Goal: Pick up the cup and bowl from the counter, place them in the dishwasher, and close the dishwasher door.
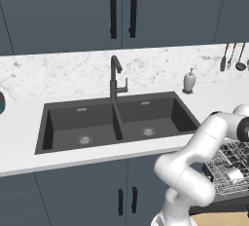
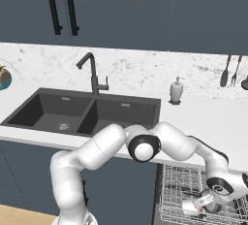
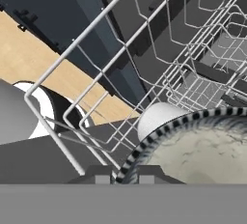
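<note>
My gripper (image 3: 122,176) reaches down into the dishwasher's pulled-out wire rack (image 2: 177,190), its fingertips (image 3: 100,176) closed on the rim of the bowl (image 3: 202,150). The bowl is grey-speckled inside, with a black-and-white striped rim. It sits low in the rack (image 3: 120,59). The white cup (image 3: 157,117) lies on its side in the rack just beyond the bowl's rim, and it also shows in the rack (image 1: 228,164) as a white cup (image 1: 234,174). The dishwasher door (image 3: 46,162) hangs open, flat and dark grey below the rack.
A black double sink (image 1: 116,122) with a dark faucet (image 1: 115,76) fills the white counter (image 2: 213,117). A soap dispenser (image 2: 176,90) stands right of it, and utensils (image 2: 232,71) hang on the marble wall. A teal pot (image 2: 4,79) sits far left. Slate-blue cabinets (image 1: 82,191) stand below.
</note>
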Controlling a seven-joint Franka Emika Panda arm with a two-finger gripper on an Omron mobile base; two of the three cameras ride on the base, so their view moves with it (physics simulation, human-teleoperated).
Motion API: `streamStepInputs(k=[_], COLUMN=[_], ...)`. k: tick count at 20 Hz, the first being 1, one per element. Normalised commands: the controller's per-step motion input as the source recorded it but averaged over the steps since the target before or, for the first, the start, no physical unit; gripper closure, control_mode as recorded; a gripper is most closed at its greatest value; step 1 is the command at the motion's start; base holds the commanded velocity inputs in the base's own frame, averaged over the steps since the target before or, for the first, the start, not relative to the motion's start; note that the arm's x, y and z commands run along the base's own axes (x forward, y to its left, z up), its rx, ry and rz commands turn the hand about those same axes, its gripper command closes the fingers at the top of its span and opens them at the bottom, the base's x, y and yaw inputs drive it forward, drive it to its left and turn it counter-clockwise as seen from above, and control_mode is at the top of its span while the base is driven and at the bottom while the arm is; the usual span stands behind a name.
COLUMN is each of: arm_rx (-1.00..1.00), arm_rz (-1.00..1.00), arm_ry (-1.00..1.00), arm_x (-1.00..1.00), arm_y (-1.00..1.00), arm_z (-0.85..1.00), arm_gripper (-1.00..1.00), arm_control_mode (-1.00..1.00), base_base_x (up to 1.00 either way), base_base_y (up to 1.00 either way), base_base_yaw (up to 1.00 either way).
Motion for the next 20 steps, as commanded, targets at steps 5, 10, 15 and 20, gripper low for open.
streamStepInputs(k=[5, 10, 15, 20], arm_rx=[0.0, 0.0, 0.0, 0.0], arm_rz=[0.01, 0.0, -0.01, -0.06], arm_ry=[0.0, -0.07, -0.08, -0.13], arm_x=[0.0, -0.08, -0.55, -0.9], arm_y=[0.0, 0.0, 0.0, 0.0], arm_z=[0.0, 0.08, 0.54, 0.82], arm_gripper=[-1.0, -1.0, -1.0, -1.0], arm_control_mode=[-1.0, -1.0, -1.0, -1.0], base_base_x=[0.0, 0.0, 0.0, 0.0], base_base_y=[0.0, 0.0, 0.0, 0.0], base_base_yaw=[0.0, 0.0, 0.0, 0.0])
